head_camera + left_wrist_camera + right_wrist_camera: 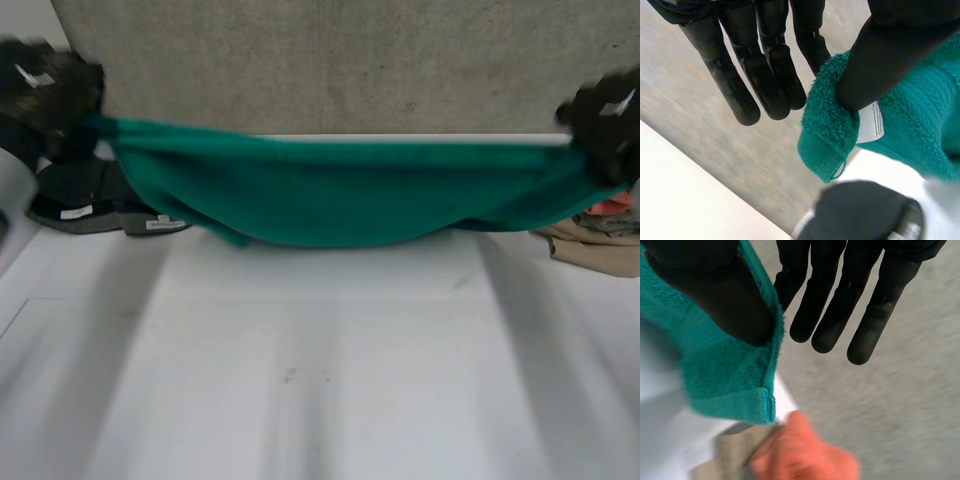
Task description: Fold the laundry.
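Green terry towel [340, 195] stretched wide in air, lower edge sagging.

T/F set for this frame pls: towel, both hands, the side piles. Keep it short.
1. The green towel hangs stretched between the left hand and the right hand. True.
2. The left hand pinches a towel corner beside a white label. True.
3. The right hand is open and clear of the towel. False: its thumb pinches a towel corner.
4. A dark garment lies at the robot's right, next to the orange cloth. False: the dark garment lies at the left of the table; the beige cloth and the orange cloth lie at the right.
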Tool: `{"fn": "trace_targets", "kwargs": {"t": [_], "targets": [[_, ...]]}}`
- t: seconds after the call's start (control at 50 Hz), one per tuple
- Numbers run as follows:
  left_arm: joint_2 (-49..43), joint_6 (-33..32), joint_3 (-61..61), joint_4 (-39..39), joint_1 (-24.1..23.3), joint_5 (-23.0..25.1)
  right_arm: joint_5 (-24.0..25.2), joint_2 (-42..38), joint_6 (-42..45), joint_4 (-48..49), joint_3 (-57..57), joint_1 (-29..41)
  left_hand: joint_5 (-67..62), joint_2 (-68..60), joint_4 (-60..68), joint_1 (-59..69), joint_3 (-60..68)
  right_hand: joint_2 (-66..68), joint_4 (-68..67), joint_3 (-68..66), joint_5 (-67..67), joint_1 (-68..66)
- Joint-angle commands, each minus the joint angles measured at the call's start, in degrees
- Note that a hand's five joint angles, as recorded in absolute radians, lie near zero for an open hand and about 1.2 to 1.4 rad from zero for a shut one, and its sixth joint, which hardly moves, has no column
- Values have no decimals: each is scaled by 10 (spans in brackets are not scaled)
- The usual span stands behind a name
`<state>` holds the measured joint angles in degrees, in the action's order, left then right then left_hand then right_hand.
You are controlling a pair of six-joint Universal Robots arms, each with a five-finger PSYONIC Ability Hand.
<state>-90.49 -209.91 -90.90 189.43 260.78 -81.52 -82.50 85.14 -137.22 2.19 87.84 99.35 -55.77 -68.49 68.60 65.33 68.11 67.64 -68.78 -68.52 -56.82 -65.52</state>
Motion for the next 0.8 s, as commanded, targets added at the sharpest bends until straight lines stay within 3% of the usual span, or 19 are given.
{"fn": "trace_targets", "kwargs": {"t": [0.02, 0.1, 0.18, 0.38, 0.46, 0.5, 0.54, 0.56, 0.6, 0.66, 0.8], "targets": [[126, -2, 6, -76, 3, 7, -2, 67, 8, -166, -127, 0, -142, -115, 114, 147, 119, 124, -112, -115, -132, -145], [125, -4, 12, -113, 3, 8, -5, 27, 20, -215, -158, 2, -142, -115, 114, 147, 119, 124, -112, -115, -132, -145], [57, -12, 18, -118, 4, 8, -17, -21, 57, -224, -167, 9, -142, -115, 114, 147, 119, 124, -112, -115, -132, -145], [-219, -75, 187, -93, -5, -1, -72, -180, 78, -190, -246, 38, -142, -115, 114, 147, 119, 124, -112, -115, -132, -145], [-289, -77, 305, -27, -25, -6, -82, -225, 72, -75, -318, 41, -142, -115, 114, 147, 119, 124, -112, -115, -132, -145], [-301, -73, 347, 21, -33, -7, -84, -231, 59, 48, -345, 44, -142, -115, 114, 147, 119, 124, -112, -115, -132, -145], [-304, -63, 387, 109, -44, -11, -87, -230, 46, 138, -353, 44, -142, -115, 114, 147, 119, 124, -112, -115, -132, -145], [-302, -59, 390, 142, -43, -15, -85, -227, 31, 237, -352, 43, -142, -115, 114, 147, 119, 124, -112, -115, -132, -145], [-295, -36, 390, 231, -47, -34, -86, -223, 23, 293, -351, 44, -142, -115, 114, 147, 119, 124, -112, -115, -132, -145], [-265, -10, 380, 291, -50, -56, -83, -220, 18, 331, -351, 46, -142, -115, 114, 147, 119, 124, -112, -115, -132, -145], [-228, 11, 284, 253, -46, -62, -80, -217, -3, 317, -305, 41, -142, -115, 114, 147, 119, 124, -112, -115, -132, -145]]}}
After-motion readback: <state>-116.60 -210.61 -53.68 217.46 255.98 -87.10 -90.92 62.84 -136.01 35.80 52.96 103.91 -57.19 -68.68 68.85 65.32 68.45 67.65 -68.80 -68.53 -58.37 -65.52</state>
